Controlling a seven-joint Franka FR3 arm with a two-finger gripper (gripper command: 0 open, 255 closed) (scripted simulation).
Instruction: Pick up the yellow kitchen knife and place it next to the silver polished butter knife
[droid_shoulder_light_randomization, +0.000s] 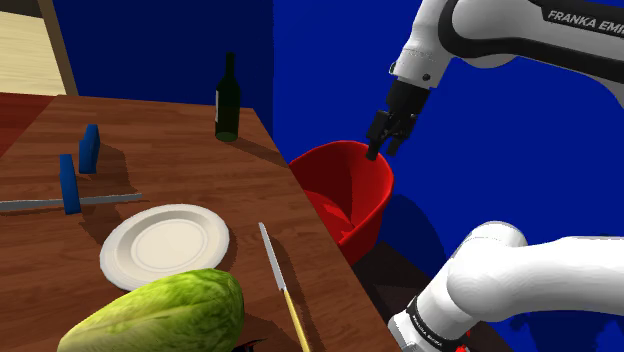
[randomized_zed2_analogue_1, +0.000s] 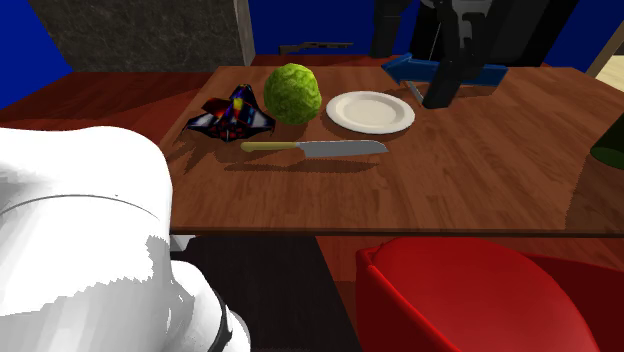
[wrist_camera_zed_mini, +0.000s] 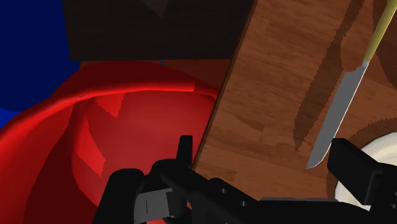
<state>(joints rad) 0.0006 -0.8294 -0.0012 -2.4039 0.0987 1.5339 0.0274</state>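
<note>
Over the red chair beside the counter, the gripper hangs wide open, holding nothing; the knife lies flat between the plate and the counter's edge

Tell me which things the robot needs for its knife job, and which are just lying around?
For the job:
yellow-handled kitchen knife
silver butter knife
gripper, open

Just lying about:
white plate
lettuce
dark bottle
toy spaceship
blue blocks
red chair
</note>
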